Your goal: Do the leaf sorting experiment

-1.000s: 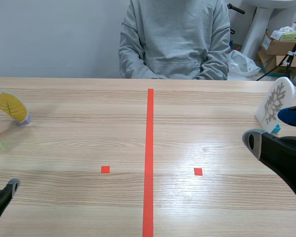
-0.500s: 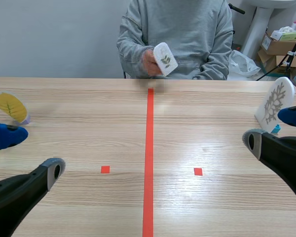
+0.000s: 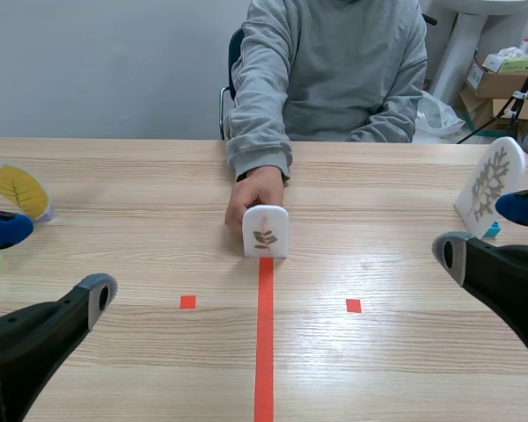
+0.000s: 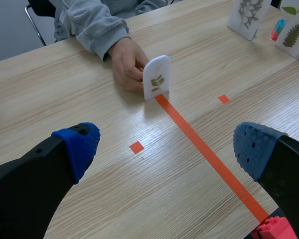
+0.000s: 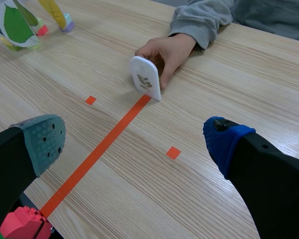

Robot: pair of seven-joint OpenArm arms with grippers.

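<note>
White round-topped card [image 3: 265, 231] with a brown leaf sprig, upright at twelve o'clock; left gripper [image 4: 168, 145] and right gripper [image 5: 133, 138] both spread.

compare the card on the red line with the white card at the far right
The middle card shows a small brownish sprig; the right card a large grey branching leaf. A person's hand holds the middle card on the tape line; the right card stands unheld. Both are white with rounded tops.

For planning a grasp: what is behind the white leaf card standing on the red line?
A person's hand holds the white leaf card from behind; the card hides part of that hand in the scene view.
</note>
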